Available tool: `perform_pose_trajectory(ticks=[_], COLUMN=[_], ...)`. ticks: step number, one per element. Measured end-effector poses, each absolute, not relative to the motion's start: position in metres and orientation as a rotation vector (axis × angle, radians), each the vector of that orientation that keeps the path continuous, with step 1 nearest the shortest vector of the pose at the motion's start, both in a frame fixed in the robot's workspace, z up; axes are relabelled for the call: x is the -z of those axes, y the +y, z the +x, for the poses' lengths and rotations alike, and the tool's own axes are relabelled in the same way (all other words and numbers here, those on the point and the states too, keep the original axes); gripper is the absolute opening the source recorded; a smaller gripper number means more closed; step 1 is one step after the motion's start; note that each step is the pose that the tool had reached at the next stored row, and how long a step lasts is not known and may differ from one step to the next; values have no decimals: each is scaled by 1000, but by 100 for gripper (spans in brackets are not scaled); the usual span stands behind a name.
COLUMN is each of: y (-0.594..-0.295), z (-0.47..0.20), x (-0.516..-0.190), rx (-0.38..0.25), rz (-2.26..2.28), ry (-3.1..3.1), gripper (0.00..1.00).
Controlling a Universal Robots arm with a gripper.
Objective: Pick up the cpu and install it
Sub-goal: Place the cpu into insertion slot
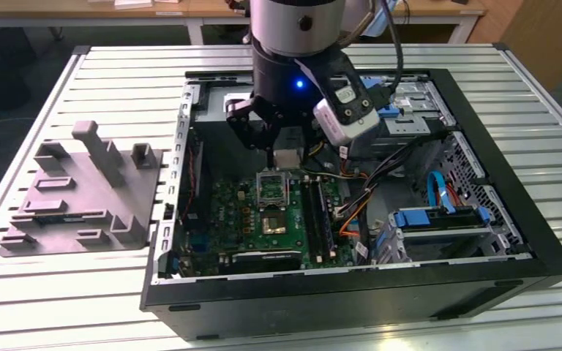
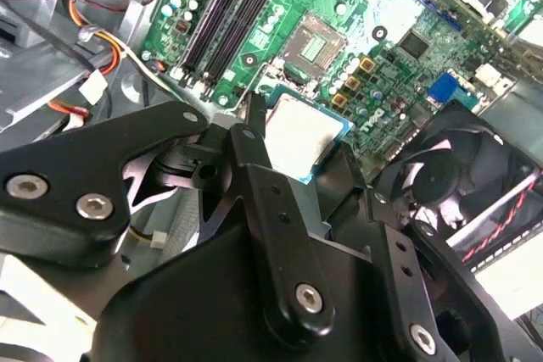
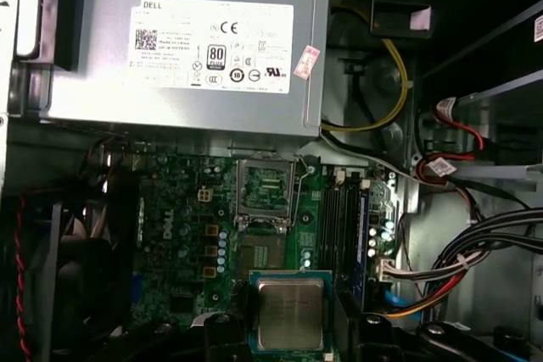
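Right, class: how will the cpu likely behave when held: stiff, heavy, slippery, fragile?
The cpu is a thin flat square, so probably stiff and light. Its smooth metal top looks slippery; the claw grips its edges. Held over the board, it may be fragile if dropped.

Lab or workshop; slatted metal bench [image 1: 66, 307]; opened computer case [image 1: 359, 296]; wooden desks [image 1: 213, 9] behind

open computer case [image 1: 359, 300] on slatted table [image 1: 115, 80]; grey moulded tray [image 1: 66, 212] beside it | power supply [image 3: 187, 48] inside

light: even, soft | case [image 1: 359, 300] interior dim (shadowed) | glare: slight
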State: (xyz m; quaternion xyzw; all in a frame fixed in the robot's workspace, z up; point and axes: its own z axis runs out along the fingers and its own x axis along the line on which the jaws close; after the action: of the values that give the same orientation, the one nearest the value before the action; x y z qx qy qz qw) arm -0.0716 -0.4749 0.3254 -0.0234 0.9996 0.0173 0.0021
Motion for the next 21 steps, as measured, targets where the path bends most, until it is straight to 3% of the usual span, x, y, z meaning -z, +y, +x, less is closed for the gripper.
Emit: perform_pose_trajectory(ticks=[21], y=[-477], z=[-77], x=[-287], rx=[-54], rz=[-21], ry=[3136], gripper=[47])
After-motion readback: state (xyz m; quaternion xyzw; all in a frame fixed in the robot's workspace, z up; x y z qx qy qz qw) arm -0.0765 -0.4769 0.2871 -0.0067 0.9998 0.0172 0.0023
